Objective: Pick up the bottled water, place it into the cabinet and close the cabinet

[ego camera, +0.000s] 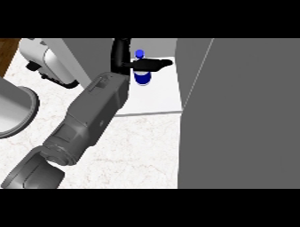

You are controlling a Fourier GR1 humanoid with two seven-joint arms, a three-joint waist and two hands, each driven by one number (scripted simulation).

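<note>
Your left robot hand [143, 64] is open beside the bottle [141, 78] on the cabinet [159, 99] shelf, so you're at the placing step: next, I'd judge, withdraw and swing the door [244, 124] closed.

The bottled water [141, 78] stands upright on the white cabinet shelf [158, 99].

One grey forearm [90, 119] enters from the lower left edge and runs up toward 1 o'clock. Its side cannot be told from this view. Black hand [134, 63] at its far end, wrist bent, fingers [158, 64] pointing toward 3 o'clock, reaching straight past something blue. No other hand in view.
</note>
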